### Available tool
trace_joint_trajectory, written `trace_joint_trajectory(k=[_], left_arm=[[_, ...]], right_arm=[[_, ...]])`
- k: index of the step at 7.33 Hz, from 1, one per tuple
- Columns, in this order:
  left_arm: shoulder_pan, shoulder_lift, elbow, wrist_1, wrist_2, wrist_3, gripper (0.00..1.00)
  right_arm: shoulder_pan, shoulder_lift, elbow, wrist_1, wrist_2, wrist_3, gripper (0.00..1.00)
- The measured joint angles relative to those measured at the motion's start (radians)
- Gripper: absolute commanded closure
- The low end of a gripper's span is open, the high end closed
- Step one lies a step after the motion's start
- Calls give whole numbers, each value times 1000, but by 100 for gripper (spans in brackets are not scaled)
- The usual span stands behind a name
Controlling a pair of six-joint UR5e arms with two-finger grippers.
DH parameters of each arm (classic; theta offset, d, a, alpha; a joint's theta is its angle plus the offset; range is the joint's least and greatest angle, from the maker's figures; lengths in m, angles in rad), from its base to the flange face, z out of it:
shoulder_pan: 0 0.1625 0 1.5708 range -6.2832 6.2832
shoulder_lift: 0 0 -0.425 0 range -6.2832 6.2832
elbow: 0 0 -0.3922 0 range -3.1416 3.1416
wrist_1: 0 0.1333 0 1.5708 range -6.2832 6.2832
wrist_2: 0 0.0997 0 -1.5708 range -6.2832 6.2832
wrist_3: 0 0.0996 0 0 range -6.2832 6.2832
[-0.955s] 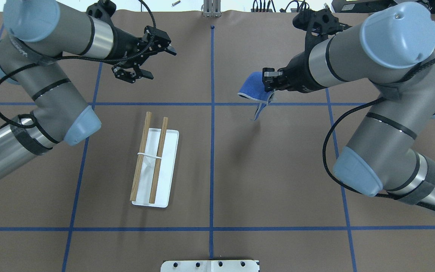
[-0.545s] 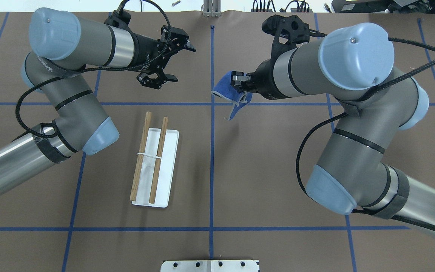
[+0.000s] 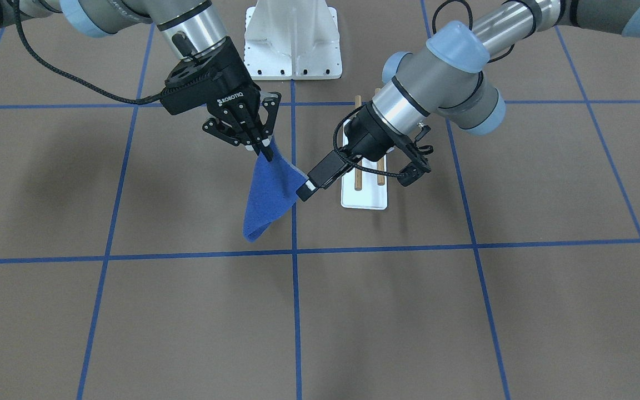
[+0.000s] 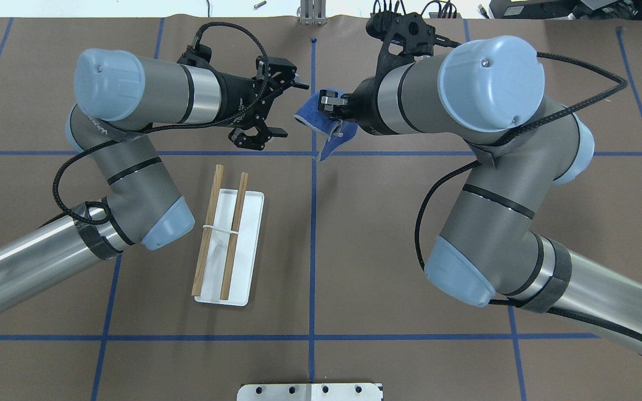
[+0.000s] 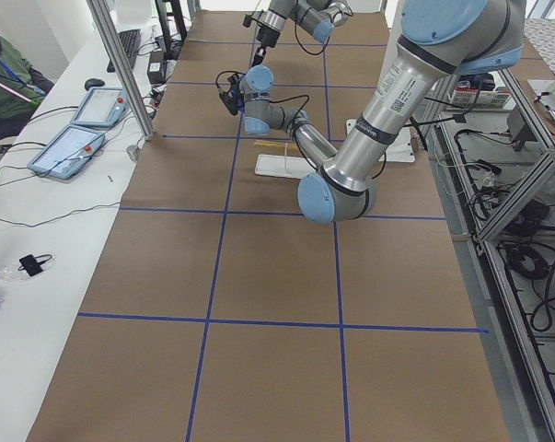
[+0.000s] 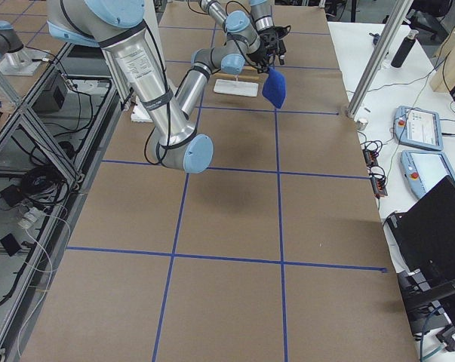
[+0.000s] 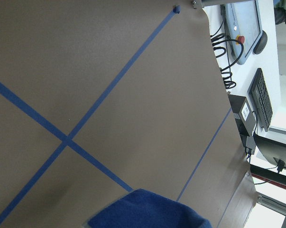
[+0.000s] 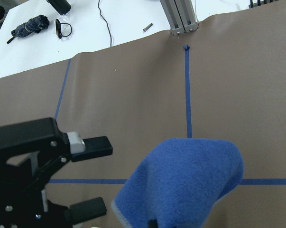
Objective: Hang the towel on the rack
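The bright blue towel (image 4: 309, 115) hangs in the air from my right gripper (image 4: 336, 118), which is shut on its upper corner just right of the centre tape line. In the front view the towel (image 3: 269, 197) droops below that gripper (image 3: 264, 151). My left gripper (image 4: 282, 108) is open and empty, jaws spread, a short way left of the towel. In the front view one left fingertip (image 3: 305, 191) is at the towel's edge. The rack (image 4: 222, 234), two brown dowels over a white base plate (image 4: 246, 248), stands on the table nearer the robot, on the left half.
The large white bolted pedestal (image 3: 292, 39) stands at the robot's edge of the table. A metal post (image 4: 311, 14) stands at the far edge on the centre line. Blue tape lines (image 4: 312, 250) grid the brown table cover. Tablets and cables lie on the side bench (image 6: 419, 128).
My right arm has carried the towel left to the centre line. My left gripper has moved right toward it and stays open. The rack has not moved.
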Motion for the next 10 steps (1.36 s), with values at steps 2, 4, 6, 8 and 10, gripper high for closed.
trace_joint_trajectory(k=[2, 4, 6, 8, 10], left_arm=[[17, -1, 1, -41, 7, -34, 80], [22, 2, 0, -63, 8, -42, 100], [22, 9, 1, -93, 8, -41, 100], [22, 12, 1, -101, 8, -41, 100], [22, 11, -3, -106, 8, -41, 100]], right_arm=[[-1, 1, -6, 10, -1, 4, 100], [-4, 0, -6, 11, -1, 5, 100], [-11, -5, -3, 12, -1, 5, 100], [-21, -13, 0, 13, -1, 7, 3], [-27, -26, 1, 13, -6, 8, 0]])
